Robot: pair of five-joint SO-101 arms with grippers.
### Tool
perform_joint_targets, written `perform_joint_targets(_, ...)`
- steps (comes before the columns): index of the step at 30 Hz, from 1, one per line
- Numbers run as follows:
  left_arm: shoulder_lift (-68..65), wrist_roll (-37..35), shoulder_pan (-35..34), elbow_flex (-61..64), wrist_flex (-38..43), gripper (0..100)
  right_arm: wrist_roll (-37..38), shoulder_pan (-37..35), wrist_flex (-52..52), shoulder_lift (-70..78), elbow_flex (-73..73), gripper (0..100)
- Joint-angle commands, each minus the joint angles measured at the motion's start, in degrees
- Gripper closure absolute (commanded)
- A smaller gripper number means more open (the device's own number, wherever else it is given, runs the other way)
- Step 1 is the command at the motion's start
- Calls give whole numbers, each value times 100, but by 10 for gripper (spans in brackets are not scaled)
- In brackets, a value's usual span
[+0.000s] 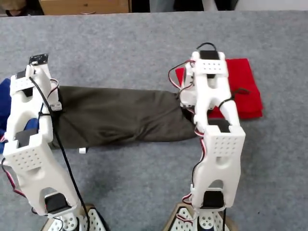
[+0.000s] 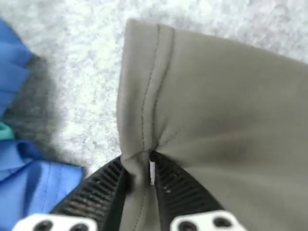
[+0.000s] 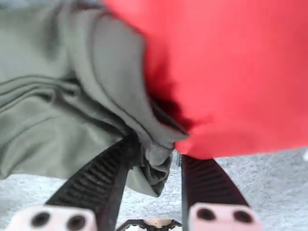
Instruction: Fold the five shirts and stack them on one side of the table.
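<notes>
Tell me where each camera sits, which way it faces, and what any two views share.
High view: fixed above the arms' bases, looking down over the table; left arm and right arm show, olive shirt between them.
Left wrist view: on the left arm, facing the left gripper, shut on the olive shirt's hem; blue shirt beside.
Right wrist view: on the right arm, facing the right gripper at the olive shirt's other end, by the red shirt.
Shared: all show the olive shirt.

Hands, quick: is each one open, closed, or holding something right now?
Left hand: closed on the hem of the olive shirt.
Right hand: part open around that shirt's bunched other end.
</notes>
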State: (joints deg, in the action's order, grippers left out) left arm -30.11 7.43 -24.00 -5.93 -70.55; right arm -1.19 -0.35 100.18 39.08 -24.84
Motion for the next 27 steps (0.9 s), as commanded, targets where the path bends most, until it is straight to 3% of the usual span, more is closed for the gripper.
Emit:
perform_joint_targets(1,62,70,-4,-22,-53,972,132,-114,79,-418,-268,854)
perform_joint_targets(15,70,70,312,-1666,-1538,972,149,624,26,-2563,-303,854)
perform_joint_targets(24,985,53,1182,-2053,-2154,972,105,1029,35,-3248,-251,854)
perform_joint_targets(27,1415,-273,1569,-1895,-2242,972,105,1213,35,-3257,-268,854)
